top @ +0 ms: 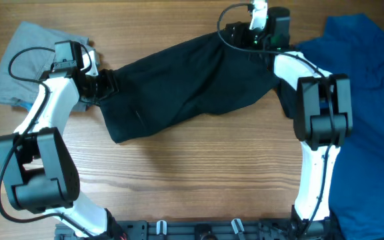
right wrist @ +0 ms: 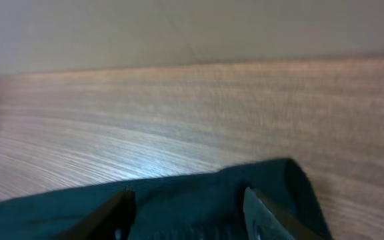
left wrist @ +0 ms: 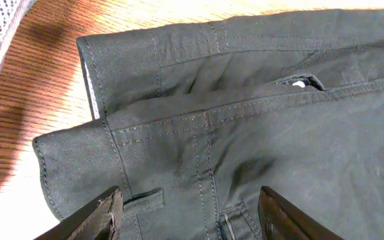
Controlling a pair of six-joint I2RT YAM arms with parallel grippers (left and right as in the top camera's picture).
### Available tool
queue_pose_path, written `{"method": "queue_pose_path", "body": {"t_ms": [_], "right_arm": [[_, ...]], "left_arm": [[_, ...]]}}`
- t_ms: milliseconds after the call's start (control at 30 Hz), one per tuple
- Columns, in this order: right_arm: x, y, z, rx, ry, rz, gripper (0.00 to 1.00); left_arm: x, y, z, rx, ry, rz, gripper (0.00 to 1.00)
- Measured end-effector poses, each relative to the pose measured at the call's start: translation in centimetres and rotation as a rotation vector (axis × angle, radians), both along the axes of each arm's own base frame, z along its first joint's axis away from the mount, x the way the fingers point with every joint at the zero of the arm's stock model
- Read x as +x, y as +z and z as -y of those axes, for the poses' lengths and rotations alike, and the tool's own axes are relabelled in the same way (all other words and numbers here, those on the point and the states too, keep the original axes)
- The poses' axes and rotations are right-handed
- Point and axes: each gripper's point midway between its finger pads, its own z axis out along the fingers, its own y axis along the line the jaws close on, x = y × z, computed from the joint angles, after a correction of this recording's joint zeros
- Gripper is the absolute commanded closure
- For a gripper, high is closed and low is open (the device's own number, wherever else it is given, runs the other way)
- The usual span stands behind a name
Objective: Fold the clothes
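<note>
The shorts lie stretched across the table between a gray cloth and a blue cloth, with the left claw released astride the waistband and the right claw released astride the opposite end.

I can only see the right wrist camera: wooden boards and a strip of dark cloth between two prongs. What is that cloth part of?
Observer: It is a pair of black shorts, spread across the table from one arm to the other.
Operator: So the other arm is at it too?
Observer: Yes. The left gripper is at the waistband end, with stitched seams and a belt loop between its fingers.
Operator: Is anything else lying about?
Observer: A grey garment lies folded by the left arm.
Operator: And on my side?
Observer: A big blue cloth covers the table edge beyond the right arm.
</note>
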Motion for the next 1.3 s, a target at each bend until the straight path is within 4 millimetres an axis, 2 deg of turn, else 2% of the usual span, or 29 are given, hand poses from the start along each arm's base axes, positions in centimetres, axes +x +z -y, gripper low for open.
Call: {"method": "queue_pose_path", "body": {"t_ms": [33, 100, 133, 167, 233, 267, 300, 333, 400, 467, 533, 600, 633, 733, 767, 800, 833, 867, 900, 933, 967, 1000, 1033, 1067, 1100, 1133, 1200, 1233, 1300], "right_arm": [[0.1, -0.7, 0.2, -0.005, -0.013, -0.004, 0.32], [0.5, -1.8, 0.6, -0.02, -0.039, 0.001, 0.34], [0.6, -2.2, 0.7, -0.023, -0.043, -0.001, 0.43], [0.6, -2.8, 0.7, -0.024, -0.044, -0.008, 0.56], [0.4, -3.7, 0.6, -0.022, -0.041, -0.025, 0.74], [0.3, -3.6, 0.2, -0.011, -0.029, -0.021, 0.89], [0.4, -3.2, -0.1, 0.003, -0.013, -0.005, 0.96], [0.4, -2.6, -0.6, 0.019, 0.015, 0.018, 0.96], [0.0, -2.7, -0.6, 0.037, 0.039, 0.001, 0.96], [0.0, -2.2, 0.5, 0.047, 0.035, -0.012, 0.96], [0.4, 0.2, 2.1, 0.049, 0.01, 0.013, 0.96], [0.7, 2.4, 3.6, 0.048, -0.015, 0.042, 0.96], [0.6, 2.6, 3.9, 0.048, -0.02, 0.034, 0.85], [-1.0, 0.6, 3.5, 0.067, -0.001, -0.086, 0.84], [-1.9, -0.1, 3.3, 0.076, 0.01, -0.148, 0.84], [-3.6, -0.8, 3.1, 0.075, 0.023, -0.238, 0.84], [-4.7, -0.5, 3.1, 0.065, 0.033, -0.28, 0.82], [-5.9, 0.7, 3.1, 0.049, 0.046, -0.307, 0.74], [-7.4, 3.5, 3.2, 0.031, 0.06, -0.318, 0.4], [-9.2, 7.3, 3.4, 0.009, 0.06, -0.315, 0.28], [-10.5, 10.2, 3.6, -0.003, 0.057, -0.304, 0.26], [-11.9, 12.4, 3.8, -0.013, 0.051, -0.303, 0.21], [-14.9, 15.9, 4.0, -0.026, 0.045, -0.307, 0.2], [-17.1, 18.7, 4.2, -0.032, 0.044, -0.291, 0.2], [-19.0, 19.8, 4.4, -0.033, 0.031, -0.326, 0.16], [-21.2, 19.4, 4.8, -0.035, -0.001, -0.417, 0.12], [-22.9, 17.2, 5.5, -0.056, -0.052, -0.55, 0.12], [-23.6, 14.5, 6.0, -0.072, -0.087, -0.653, 0.12], [-24.1, 10.1, 6.8, -0.072, -0.141, -0.792, 0.18]], "left_arm": [[0.0, 0.0, 0.0, 0.0, 0.0, 0.0, 0.35], [0.0, 0.0, 0.0, 0.0, 0.0, 0.0, 0.35], [0.0, 0.0, 0.0, 0.0, 0.0, 0.0, 0.35], [0.0, 0.0, 0.0, 0.0, 0.0, 0.0, 0.35], [0.0, 0.0, 0.0, 0.0, 0.0, 0.0, 0.35], [0.0, 0.0, 0.0, 0.0, -0.001, 0.0, 0.35], [0.0, 0.0, 0.0, 0.0, -0.001, 0.0, 0.35], [0.0, 0.0, 0.1, 0.0, -0.002, 0.0, 0.35], [0.0, 0.0, 0.3, 0.0, -0.008, -0.002, 0.36], [-0.1, 0.0, 0.5, -0.001, -0.011, -0.004, 0.35], [-0.1, 0.0, 0.5, 0.0, -0.012, -0.004, 0.27], [0.0, 0.0, 0.5, 0.0, -0.012, -0.001, 0.29], [0.0, 0.0, 0.5, -0.001, -0.012, 0.0, 0.3], [-0.1, 0.0, 0.8, -0.019, -0.019, -0.004, 0.36], [-0.6, -0.1, 1.1, -0.034, -0.023, -0.026, 0.37], [-1.2, -0.1, 1.3, -0.044, -0.024, -0.051, 0.4], [-1.4, 0.2, 1.4, -0.048, -0.025, -0.059, 0.41], [-1.7, 0.7, 1.4, -0.052, -0.026, -0.072, 0.41], [-2.0, 2.3, 1.5, -0.054, -0.027, -0.068, 0.39], [-2.2, 4.9, 1.6, -0.05, -0.028, -0.026, 0.37], [-2.5, 7.2, 1.6, -0.043, -0.026, 0.013, 0.36], [-3.3, 8.6, 1.7, -0.043, -0.024, 0.023, 0.35], [-4.7, 10.3, 1.7, -0.037, -0.011, 0.019, 0.33], [-6.7, 11.6, 1.6, -0.03, 0.012, -0.008, 0.31], [-7.9, 11.8, 1.6, -0.029, 0.03, -0.044, 0.29], [-8.9, 11.2, 1.6, -0.031, 0.05, -0.1, 0.27], [-10.0, 8.9, 1.5, -0.044, 0.106, -0.192, 0.23], [-10.6, 6.5, 1.5, -0.056, 0.15, -0.24, 0.23], [-11.4, 2.8, 1.5, -0.068, 0.21, -0.301, 0.23]]}}
